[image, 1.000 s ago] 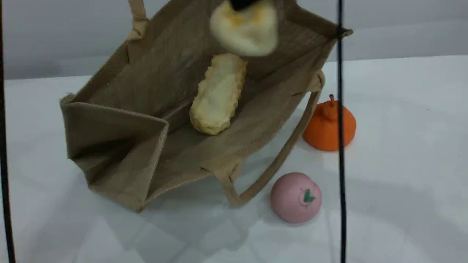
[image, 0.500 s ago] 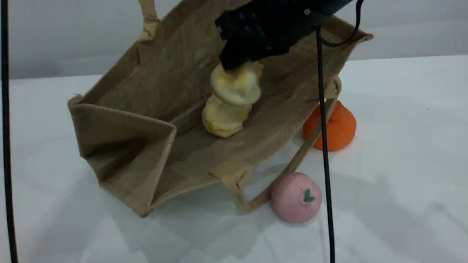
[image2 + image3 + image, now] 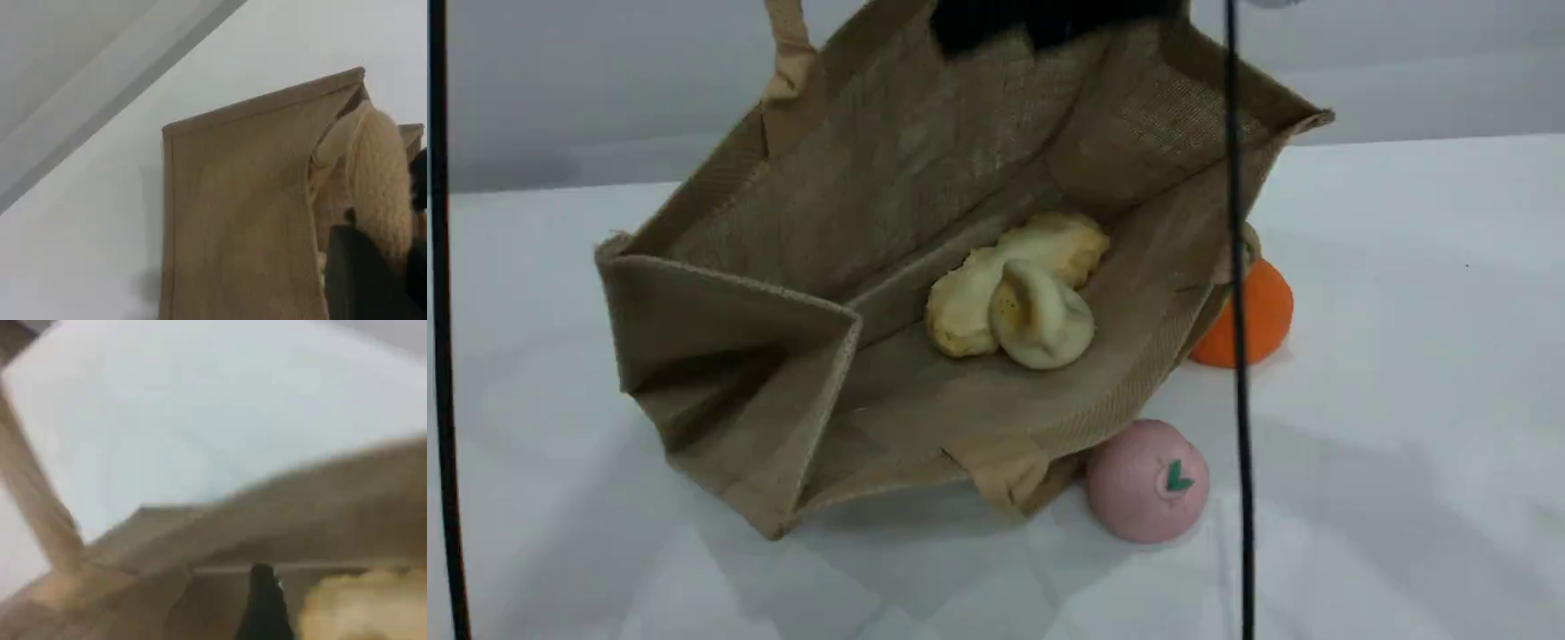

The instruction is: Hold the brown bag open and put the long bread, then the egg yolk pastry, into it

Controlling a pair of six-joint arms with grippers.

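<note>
The brown bag point(image 3: 889, 169) stands tilted on the table with its mouth wide open toward the camera. Inside lies the long bread point(image 3: 1049, 240), pale side up, and the egg yolk pastry point(image 3: 1042, 317) leans against its front. My right gripper point(image 3: 1040, 18) is a dark blur above the bag's mouth, open and empty; its fingertip point(image 3: 263, 607) shows over the bag's inside. One beige handle point(image 3: 787, 53) runs up out of the scene view. In the left wrist view my left gripper point(image 3: 363, 280) is shut on that handle point(image 3: 383, 180) beside the bag's wall point(image 3: 233, 213).
A pink ball point(image 3: 1147, 480) with a green leaf mark touches the bag's front right corner. An orange pear-shaped toy point(image 3: 1249, 316) sits behind the bag's right edge. Black cables point(image 3: 1238, 356) point(image 3: 440, 356) hang across the view.
My right gripper came down into the bag with the egg yolk pastry, let it go onto the long bread, and rose back to the top edge. The bag shifted slightly right.
</note>
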